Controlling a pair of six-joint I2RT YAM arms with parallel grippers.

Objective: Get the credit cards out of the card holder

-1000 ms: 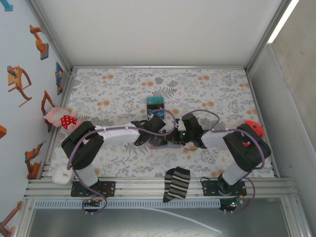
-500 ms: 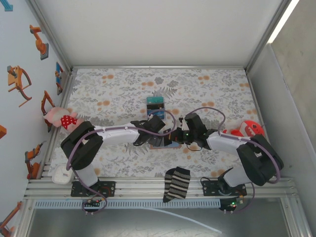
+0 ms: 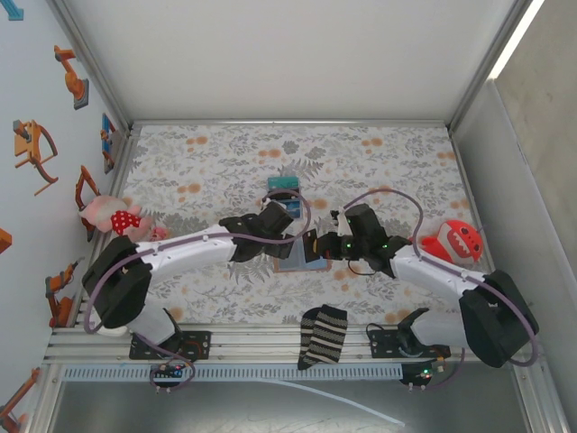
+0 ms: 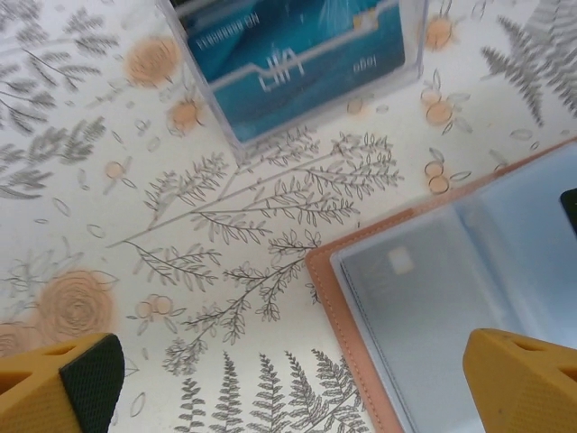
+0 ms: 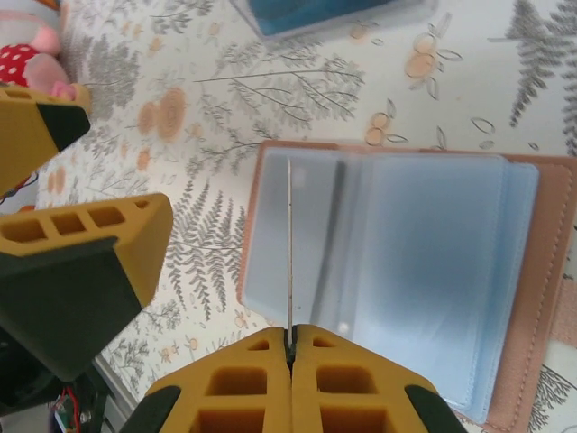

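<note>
The card holder (image 3: 300, 259) lies open on the floral cloth, tan with light-blue sleeves (image 5: 424, 271). My right gripper (image 5: 290, 338) is shut on a thin credit card (image 5: 289, 244), seen edge-on and standing upright above the holder's left half. In the top view the right gripper (image 3: 315, 245) sits at the holder's right edge. No other credit card shows inside the sleeves. My left gripper (image 4: 293, 388) hangs open over bare cloth just left of the holder (image 4: 361, 352), holding nothing. Its yellow fingers (image 5: 81, 262) show left of the holder.
A clear box of teal cards (image 3: 283, 187) stands just behind the holder, close to the left gripper (image 3: 278, 231). A striped sock (image 3: 323, 336) lies at the front edge. A red toy (image 3: 455, 239) sits at the right, a pink plush (image 3: 113, 216) at the left.
The right arm has swung out to the right, uncovering the red toy, with its gripper still shut. The left arm has stretched out and its gripper has shifted slightly left, off the holder.
</note>
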